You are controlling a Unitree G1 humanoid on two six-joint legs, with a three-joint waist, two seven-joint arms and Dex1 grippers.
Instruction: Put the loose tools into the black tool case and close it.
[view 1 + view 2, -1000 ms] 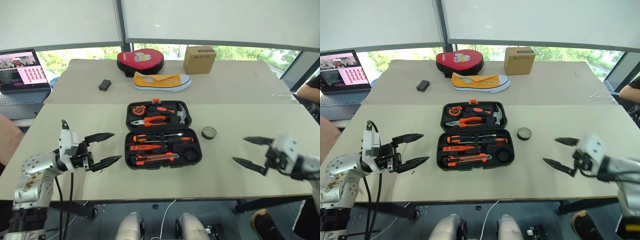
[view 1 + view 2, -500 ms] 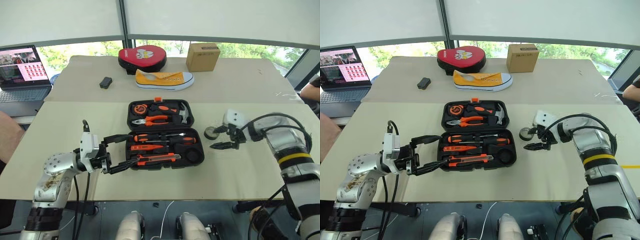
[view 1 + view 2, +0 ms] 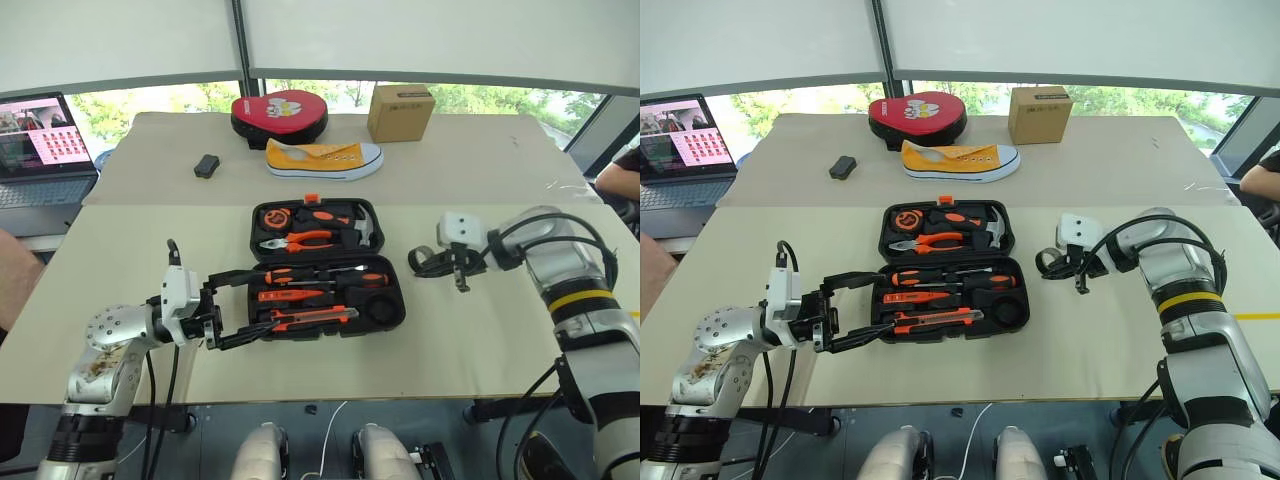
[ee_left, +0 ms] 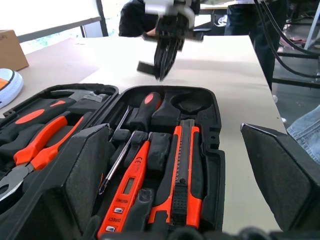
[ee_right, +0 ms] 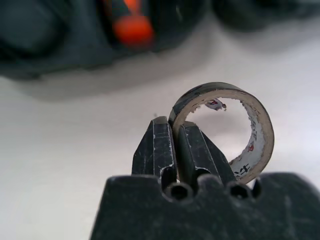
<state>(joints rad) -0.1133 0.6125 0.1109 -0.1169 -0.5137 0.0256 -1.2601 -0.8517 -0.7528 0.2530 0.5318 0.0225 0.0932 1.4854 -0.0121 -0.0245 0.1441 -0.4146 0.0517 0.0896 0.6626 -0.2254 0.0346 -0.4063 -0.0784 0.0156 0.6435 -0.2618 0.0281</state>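
Tape roll (image 5: 223,131) on edge in right claw (image 5: 176,145)

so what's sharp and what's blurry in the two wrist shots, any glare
Right wrist view: the right claw and the tape roll pinched in it are sharp, while the black tool case behind is an out-of-focus smear. Left wrist view: the utility knife and tester screwdriver are crisp, the left claw's fingers close to the lens look soft, and the window is blown out white.
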